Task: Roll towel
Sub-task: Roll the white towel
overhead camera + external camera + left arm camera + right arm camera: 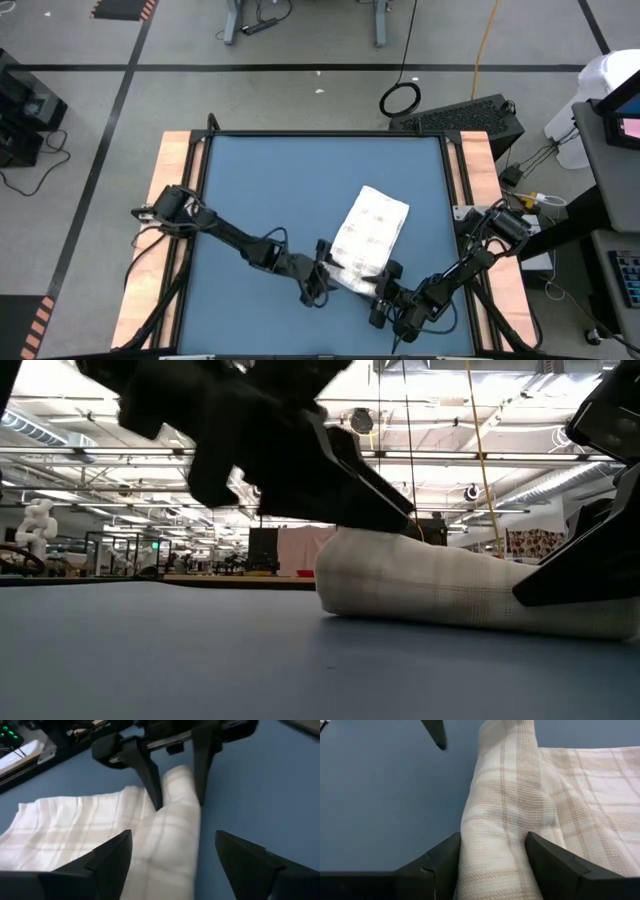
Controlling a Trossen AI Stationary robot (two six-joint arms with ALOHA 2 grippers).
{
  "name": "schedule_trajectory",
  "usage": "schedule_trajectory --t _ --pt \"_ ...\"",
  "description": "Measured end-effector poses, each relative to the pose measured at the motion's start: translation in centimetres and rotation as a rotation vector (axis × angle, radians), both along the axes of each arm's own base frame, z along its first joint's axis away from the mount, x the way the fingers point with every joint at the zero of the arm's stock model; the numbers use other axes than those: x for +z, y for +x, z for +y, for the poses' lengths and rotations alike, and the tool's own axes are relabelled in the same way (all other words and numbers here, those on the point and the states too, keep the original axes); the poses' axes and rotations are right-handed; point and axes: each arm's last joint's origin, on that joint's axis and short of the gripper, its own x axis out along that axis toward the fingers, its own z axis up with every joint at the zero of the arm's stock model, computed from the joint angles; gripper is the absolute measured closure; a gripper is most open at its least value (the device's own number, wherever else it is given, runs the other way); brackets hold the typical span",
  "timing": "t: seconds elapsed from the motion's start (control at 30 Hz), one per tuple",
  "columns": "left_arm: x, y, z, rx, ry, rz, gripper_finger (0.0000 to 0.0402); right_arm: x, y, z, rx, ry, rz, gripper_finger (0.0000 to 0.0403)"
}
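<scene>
Towel (pixel 370 235) sits right of centre in the lower half of the high view, on the blue table (pixel 270 190). Flat part runs up toward upper right. Rolled end is at its lower-left edge, between my two pincers. Overall long axis runs lower-left to upper-right; the roll itself lies across that, roughly upper-left to lower-right.

Left pincer (pixel 325 280) is at the roll's left end, jaws apart. In the left wrist view my fingers (pixel 112 857) stand wide, one over the cloth and one on the bare table side, neither clamping the roll (pixel 175 835).

Right pincer (pixel 385 298) is at the roll's right end, fingers straddling it. In the right wrist view the fingers (pixel 445 857) stand part open on either side of the roll (pixel 502 820), so I'm not yet gripping the rolled towel.

Hard to see: in the high view the roll's ends are covered by both pincers, so the number of turns is not readable. Low view is partly blocked by dark arm bodies at top left and right edge; only the roll's side (pixel 450 585) shows, right end cut off behind the arm. Wrist views crop the towel's flat part at the frame edges.
</scene>
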Motion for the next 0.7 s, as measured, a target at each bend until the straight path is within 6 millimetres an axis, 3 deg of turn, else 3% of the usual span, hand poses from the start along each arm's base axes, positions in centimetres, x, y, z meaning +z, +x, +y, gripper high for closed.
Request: schedule_trajectory --t 0.13,0.3,0.57,0.7 --pt "-1.9 0.5 0.1 -0.017 0.009 -0.002 0.0097 0.0 0.0 0.0 0.000 -0.001 0.001 0.0190" --pt "-4.1 1.1 0.3 0.001 0.027 0.003 0.0109 0.0 0.0 0.0 0.000 -0.001 0.000 0.0190" --pt "-4.9 1.5 1.4 0.048 0.040 0.020 0.0147 0.4 -0.1 0.1 0.015 -0.004 -0.005 0.0190" --pt "-5.1 1.8 2.7 0.032 -0.065 0.068 0.0180 1.1 -0.1 0.1 0.065 -0.034 0.017 0.0189"
